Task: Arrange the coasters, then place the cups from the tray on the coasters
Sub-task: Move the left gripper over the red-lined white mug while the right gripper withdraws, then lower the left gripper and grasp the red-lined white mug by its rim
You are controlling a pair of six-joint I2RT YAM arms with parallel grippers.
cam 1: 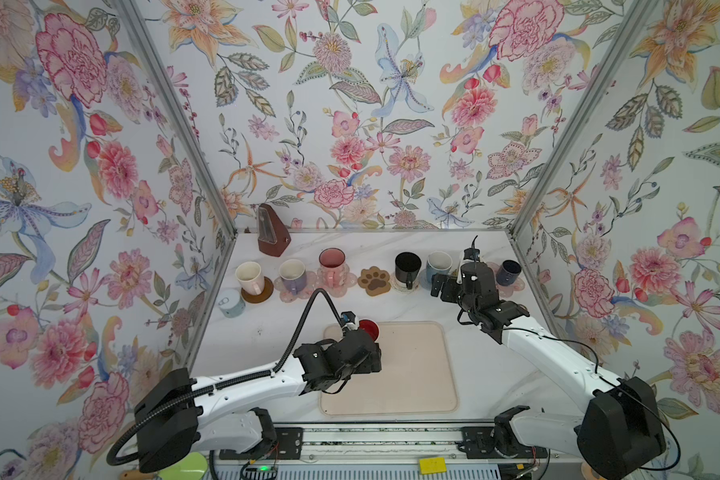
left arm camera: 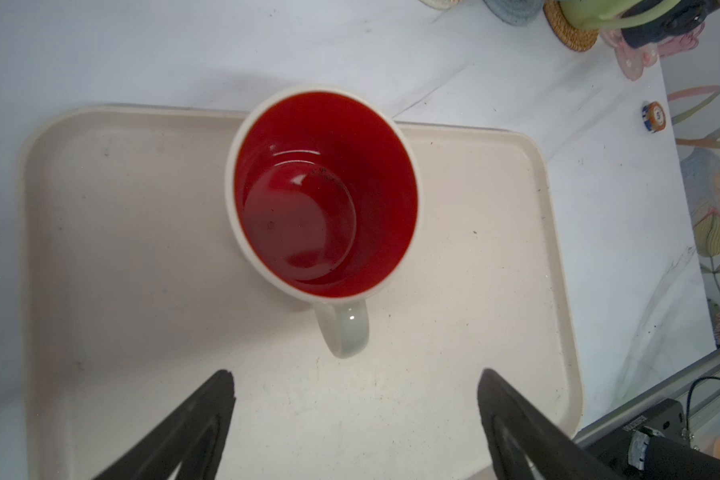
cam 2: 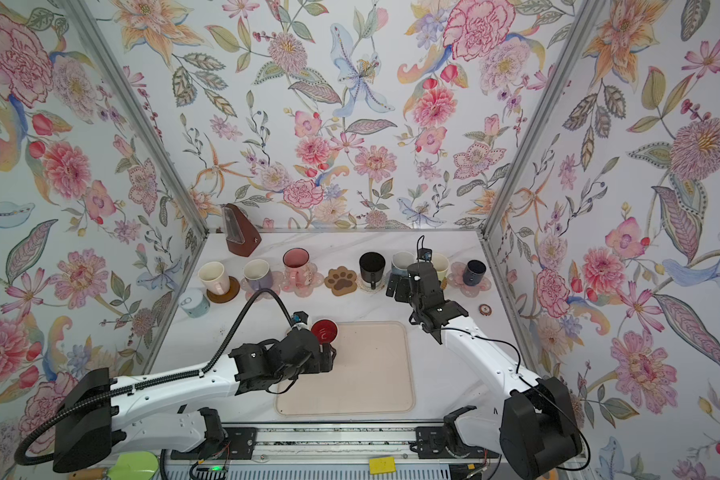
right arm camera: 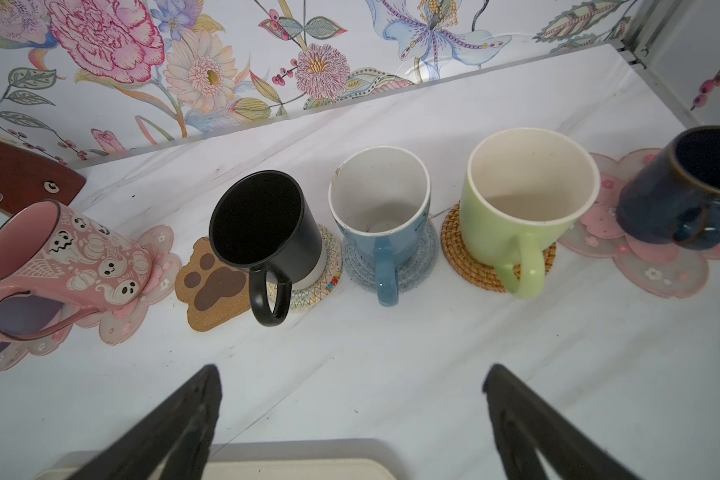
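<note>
A white cup with a red inside [left arm camera: 323, 195] stands upright by the far edge of the beige tray [left arm camera: 454, 257], its handle toward my left gripper [left arm camera: 356, 374]. That gripper hovers open just short of the handle, touching nothing. Along the back runs a row of coasters with cups on them: cream [cam 1: 249, 276], lavender [cam 1: 292, 274], speckled pink [right arm camera: 59, 257], black [right arm camera: 262, 232], blue [right arm camera: 381, 216], light green [right arm camera: 524, 203] and navy [right arm camera: 682, 195]. The paw print coaster [right arm camera: 211, 282] lies bare. My right gripper [right arm camera: 350, 370] hangs open and holds nothing, over the table in front of the blue cup.
A brown metronome [cam 1: 272, 230] stands at the back left. A pale-blue lidded can [cam 1: 231, 303] sits by the left wall. A small round chip [cam 2: 484, 308] lies near the right wall. The arms' rail [cam 1: 371, 440] runs along the front edge.
</note>
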